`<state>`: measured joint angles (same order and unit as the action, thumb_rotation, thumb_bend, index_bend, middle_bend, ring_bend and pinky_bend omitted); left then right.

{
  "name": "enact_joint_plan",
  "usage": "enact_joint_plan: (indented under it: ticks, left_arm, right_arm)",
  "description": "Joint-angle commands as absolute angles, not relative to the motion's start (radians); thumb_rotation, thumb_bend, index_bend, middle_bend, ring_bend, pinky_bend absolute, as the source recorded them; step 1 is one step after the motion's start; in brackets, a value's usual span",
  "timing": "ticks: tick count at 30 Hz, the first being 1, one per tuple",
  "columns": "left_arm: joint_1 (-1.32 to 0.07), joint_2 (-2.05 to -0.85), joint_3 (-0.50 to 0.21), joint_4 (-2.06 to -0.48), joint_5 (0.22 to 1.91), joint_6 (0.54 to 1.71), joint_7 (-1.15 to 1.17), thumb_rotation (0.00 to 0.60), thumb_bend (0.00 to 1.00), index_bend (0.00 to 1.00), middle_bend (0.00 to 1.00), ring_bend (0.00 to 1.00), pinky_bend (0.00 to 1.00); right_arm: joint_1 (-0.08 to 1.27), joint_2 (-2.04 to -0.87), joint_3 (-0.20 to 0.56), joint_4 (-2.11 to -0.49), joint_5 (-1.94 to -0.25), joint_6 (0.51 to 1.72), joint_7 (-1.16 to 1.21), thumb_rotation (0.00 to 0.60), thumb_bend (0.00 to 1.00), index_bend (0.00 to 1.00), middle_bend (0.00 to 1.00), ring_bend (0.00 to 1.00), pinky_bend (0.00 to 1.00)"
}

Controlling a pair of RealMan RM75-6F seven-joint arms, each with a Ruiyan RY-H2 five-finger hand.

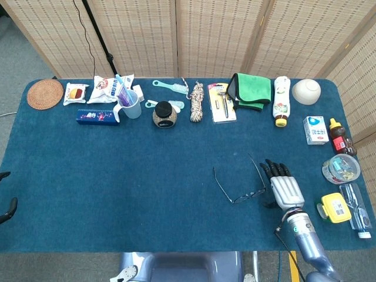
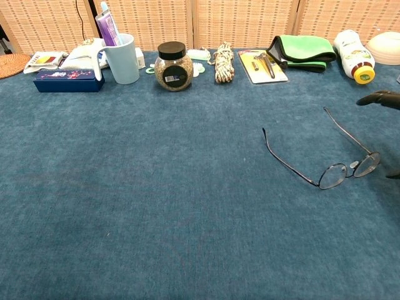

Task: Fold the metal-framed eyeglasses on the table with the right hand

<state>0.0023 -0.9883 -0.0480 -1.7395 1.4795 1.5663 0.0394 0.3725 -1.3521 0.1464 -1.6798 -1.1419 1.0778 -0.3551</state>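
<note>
The metal-framed eyeglasses (image 1: 242, 187) (image 2: 331, 161) lie on the blue table with both temples spread open and pointing toward the far side, lenses toward me. My right hand (image 1: 282, 187) hovers just right of the lenses, palm down, fingers apart and pointing away, holding nothing; in the chest view only its dark fingertips (image 2: 379, 97) show at the right edge. My left hand (image 1: 7, 205) is barely visible at the left table edge, far from the glasses; how its fingers stand is unclear.
Along the far edge stand a cup (image 1: 130, 104), jar (image 1: 164, 114), rope (image 1: 196, 102), green cloth (image 1: 249, 90), bottle (image 1: 282, 100) and bowl (image 1: 306, 91). A carton (image 1: 316, 129), sauce bottle (image 1: 341, 136), round container (image 1: 341, 168) and yellow box (image 1: 333, 207) crowd the right edge.
</note>
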Motion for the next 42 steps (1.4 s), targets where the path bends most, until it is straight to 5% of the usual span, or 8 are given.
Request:
enact_joint_plan:
  ticks: [1,32,42]
  left_arm:
    - [0.004,-0.987,-0.047,-1.736,1.479,1.568,0.034,0.475,0.41,0.21,0.11,0.15,0.14]
    - [0.001,-0.997,-0.050,-1.731,1.468,1.562,0.044,0.475,0.41,0.21,0.11,0.15,0.14]
    - [-0.005,-1.001,-0.052,-1.729,1.471,1.558,0.046,0.477,0.41,0.21,0.11,0.15,0.14]
  right_arm:
    - [0.403,-1.395,0.157,-1.640,-1.098,1.057,-0.383,0.600,0.00,0.00,0.00,0.00,0.00]
    - [0.598,-1.508,0.217,-1.389,-0.951,0.915,-0.435,0.600,0.00,0.00,0.00,0.00,0.00]
    - [0.629,-1.404,0.209,-1.529,-0.828,0.888,-0.507,0.600,0.00,0.18,0.00,0.00,0.00]
